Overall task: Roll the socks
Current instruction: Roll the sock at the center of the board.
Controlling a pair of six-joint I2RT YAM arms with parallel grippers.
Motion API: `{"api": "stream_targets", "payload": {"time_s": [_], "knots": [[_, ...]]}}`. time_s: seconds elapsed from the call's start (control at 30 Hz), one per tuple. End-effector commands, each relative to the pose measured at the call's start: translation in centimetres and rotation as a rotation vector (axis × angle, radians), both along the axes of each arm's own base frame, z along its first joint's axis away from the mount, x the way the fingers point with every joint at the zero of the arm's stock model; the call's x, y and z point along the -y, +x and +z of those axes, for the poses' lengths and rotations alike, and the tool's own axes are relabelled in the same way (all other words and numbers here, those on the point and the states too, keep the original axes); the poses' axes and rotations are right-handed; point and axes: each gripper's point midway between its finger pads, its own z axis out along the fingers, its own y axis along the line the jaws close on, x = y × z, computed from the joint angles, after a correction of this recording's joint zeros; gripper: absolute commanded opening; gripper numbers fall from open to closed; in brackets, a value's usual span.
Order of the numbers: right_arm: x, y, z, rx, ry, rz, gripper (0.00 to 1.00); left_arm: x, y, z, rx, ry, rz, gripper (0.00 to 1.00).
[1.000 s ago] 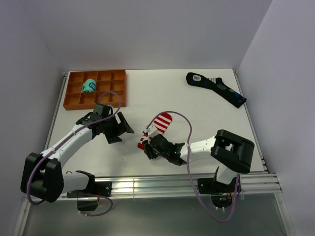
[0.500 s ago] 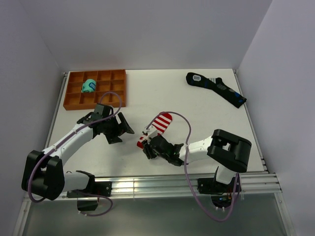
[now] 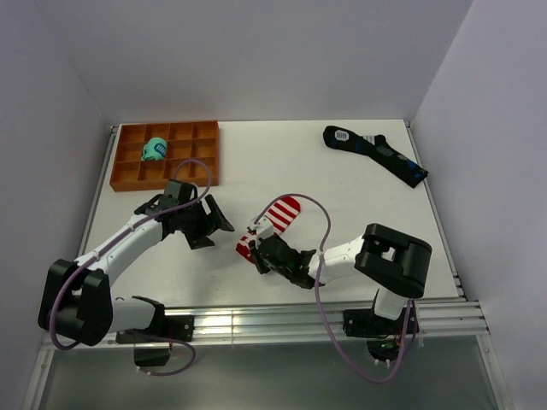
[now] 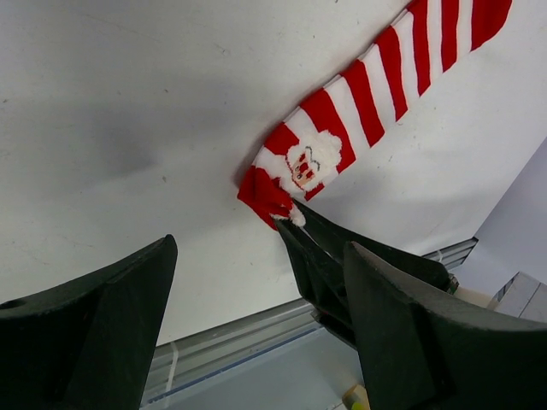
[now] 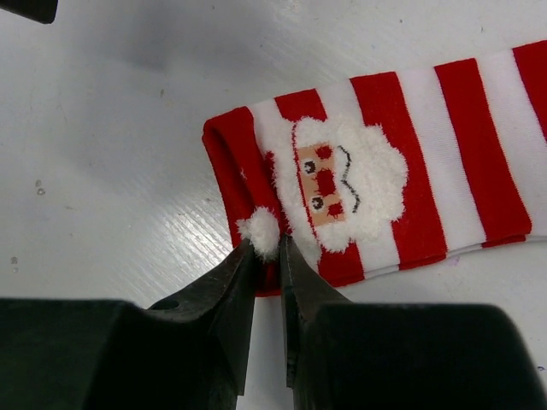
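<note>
While right pincer (image 5: pixel 267 249), narrow, nips socks (image 5: pixel 444 145) at cuff, roll toward 1 o'clock toe, layers aligned; left pincer (image 4: pixel 256 248) wide

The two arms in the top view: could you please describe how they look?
Both arms have white links between bulky black joints. A thin purple cable loops along the left arm and the right arm. The left end effector and right end effector are black, with two tapering wedge-shaped fingers each.

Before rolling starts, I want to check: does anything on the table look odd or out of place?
Nothing spilled or damaged. The striped sock lies flat; the black sock lies askew, alone near the far right corner.
</note>
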Motion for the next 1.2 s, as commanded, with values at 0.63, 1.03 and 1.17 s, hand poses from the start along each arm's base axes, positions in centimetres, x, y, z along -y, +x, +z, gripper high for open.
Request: {"api": "stream_targets", "payload": {"time_s": [0.63, 1.03, 1.17], "knots": [[-0.3, -3.2, 0.1, -0.476, 0.095, 0.151, 0.19, 0.7, 0.2, -0.1, 0.311, -0.087, -0.111, 0.75], [0.8, -3.0, 0.2, -0.821, 0.236, 0.137, 0.18, 1.4, -0.9, -0.6, 0.346, -0.207, -0.067, 0.68], [0.2, -3.2, 0.5, -0.888, 0.271, 0.143, 0.18, 1.3, -1.6, -0.4, 0.395, -0.190, -0.081, 0.65]]}}
